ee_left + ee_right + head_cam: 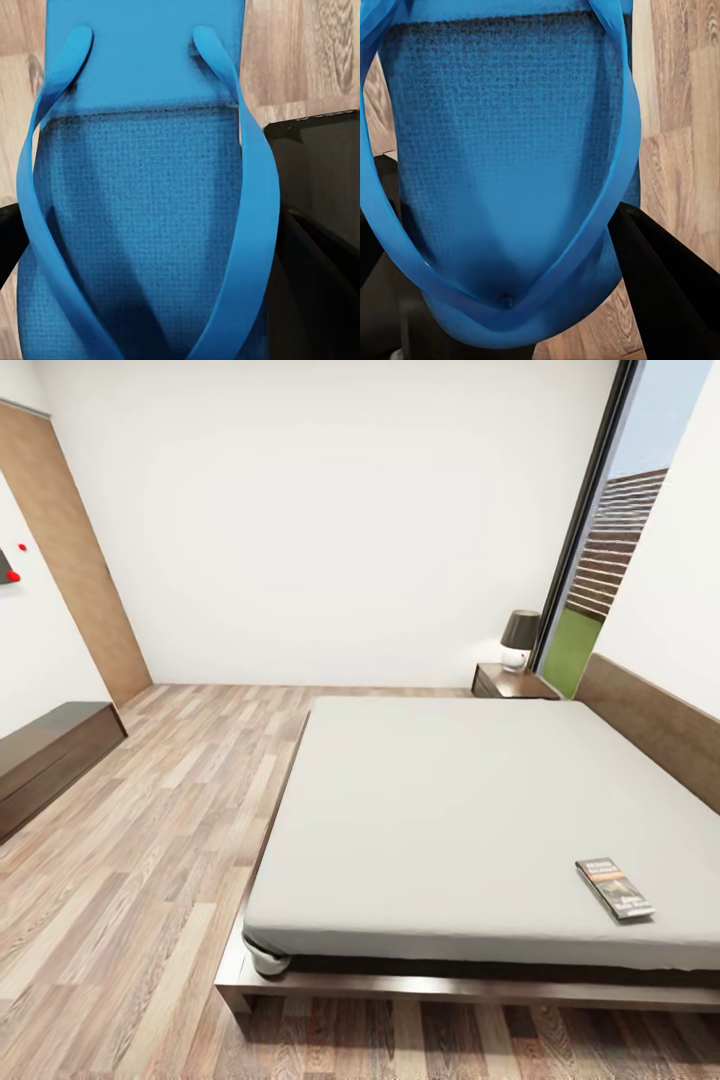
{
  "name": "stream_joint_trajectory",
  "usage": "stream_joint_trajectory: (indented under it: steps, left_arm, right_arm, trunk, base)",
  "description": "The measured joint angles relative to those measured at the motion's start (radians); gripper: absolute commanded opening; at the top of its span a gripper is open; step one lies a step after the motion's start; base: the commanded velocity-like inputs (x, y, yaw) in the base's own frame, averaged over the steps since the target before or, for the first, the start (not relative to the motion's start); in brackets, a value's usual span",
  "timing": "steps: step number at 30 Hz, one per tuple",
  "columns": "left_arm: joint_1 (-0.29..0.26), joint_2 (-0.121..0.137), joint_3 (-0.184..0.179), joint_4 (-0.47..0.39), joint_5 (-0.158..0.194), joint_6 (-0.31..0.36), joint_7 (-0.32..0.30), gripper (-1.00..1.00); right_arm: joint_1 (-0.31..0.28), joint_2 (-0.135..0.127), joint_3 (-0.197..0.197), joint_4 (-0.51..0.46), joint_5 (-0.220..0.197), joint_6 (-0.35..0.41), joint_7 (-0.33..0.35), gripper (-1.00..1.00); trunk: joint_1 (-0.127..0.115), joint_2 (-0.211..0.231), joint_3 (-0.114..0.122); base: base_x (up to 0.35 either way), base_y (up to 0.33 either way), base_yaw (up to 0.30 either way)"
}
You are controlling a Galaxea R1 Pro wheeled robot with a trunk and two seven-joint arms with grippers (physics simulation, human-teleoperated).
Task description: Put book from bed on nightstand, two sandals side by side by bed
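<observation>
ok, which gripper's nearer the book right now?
Right, probably. The book lies right of centre on the bed; left gripper holds one sandal, right gripper the other sandal, both over wood floor; exact gaps unclear.

Book (614, 888) cover lettering — too blurred to read.

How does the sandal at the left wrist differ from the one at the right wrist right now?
The left-wrist sandal shows its straps meeting at the near edge of the picture, with a smooth band of sole beyond the textured part. The right-wrist sandal shows the strap junction in full, close to its rounded end. Both are bright blue, over wood floor.
</observation>
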Motion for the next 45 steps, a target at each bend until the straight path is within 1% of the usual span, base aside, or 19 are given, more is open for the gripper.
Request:
stream_joint_trajectory:
  steps: [8,14,17,22,25,26,32,34,35,38,41,42,45]
  left_arm:
    - [0.0,-0.001,-0.001,-0.006,0.001,-0.006,-0.002,-1.0]
    - [-0.001,-0.003,-0.001,-0.039,0.0,-0.013,-0.003,-1.0]
    - [-0.003,-0.005,0.0,-0.05,0.001,-0.012,-0.002,-1.0]
    - [-0.012,-0.008,0.002,-0.053,0.001,0.004,-0.002,-1.0]
    - [-0.024,-0.009,0.003,-0.054,0.002,0.038,0.0,-1.0]
    - [-0.038,-0.01,0.004,-0.054,0.003,0.06,0.0,-1.0]
    - [-0.071,-0.012,0.006,-0.054,0.007,0.12,0.0,-1.0]
    - [-0.091,-0.013,0.006,-0.055,0.007,0.151,-0.001,-1.0]
    - [-0.109,-0.013,0.007,-0.054,0.006,0.172,-0.002,-1.0]
    - [-0.141,-0.015,0.008,-0.054,0.006,0.208,-0.002,-1.0]
    - [-0.163,-0.019,0.008,-0.053,0.007,0.24,-0.003,-1.0]
    - [-0.18,-0.021,0.008,-0.053,0.006,0.254,-0.003,-1.0]
    - [-0.209,-0.023,0.008,-0.052,0.006,0.275,-0.004,-1.0]
  right_arm:
    - [0.0,0.001,0.0,0.0,0.0,0.0,0.0,-1.0]
    - [0.0,0.001,0.004,-0.002,0.003,0.0,0.0,-1.0]
    - [0.0,0.001,0.006,-0.003,0.002,0.001,-0.001,-1.0]
    - [0.0,-0.003,-0.004,-0.006,-0.003,0.002,-0.001,-1.0]
    - [-0.001,-0.004,-0.006,-0.009,-0.005,0.003,-0.003,-1.0]
    - [-0.001,-0.004,-0.007,-0.009,-0.006,0.006,-0.004,-1.0]
    - [-0.006,-0.006,-0.007,-0.009,-0.008,0.012,-0.008,-1.0]
    - [-0.009,-0.007,-0.007,-0.008,-0.008,0.015,-0.01,-1.0]
    - [-0.011,-0.007,-0.007,-0.007,-0.008,0.016,-0.011,-1.0]
    - [-0.02,-0.008,-0.006,-0.004,-0.008,0.02,-0.013,-1.0]
    - [-0.034,-0.008,-0.007,-0.003,-0.009,0.052,-0.014,-1.0]
    - [-0.042,-0.008,-0.006,-0.003,-0.009,0.077,-0.014,-1.0]
    - [-0.058,-0.008,-0.006,-0.003,-0.008,0.11,-0.014,-1.0]
  trunk:
    - [0.0,0.0,-0.009]
    - [0.0,0.0,-0.01]
    - [0.0,0.0,-0.01]
    - [0.0,0.0,-0.01]
    - [0.0,0.0,-0.01]
    - [0.0,0.0,-0.01]
    - [0.0,0.0,-0.01]
    - [0.0,0.0,-0.01]
    - [0.0,0.0,-0.01]
    - [0.0,0.0,-0.01]
    - [0.0,0.0,-0.01]
    - [0.0,0.0,-0.01]
    - [0.0,0.0,-0.01]
  base:
    - [0.0,0.0,0.0]
    - [0.0,0.0,0.0]
    - [0.0,0.0,0.0]
    - [0.0,0.0,0.0]
    - [0.0,0.0,0.0]
    - [0.0,0.0,0.0]
    - [0.0,0.0,0.0]
    - [0.0,0.0,0.0]
    - [0.0,0.0,0.0]
    - [0.0,0.0,0.0]
    - [0.0,0.0,0.0]
    - [0.0,0.0,0.0]
    - [0.0,0.0,0.0]
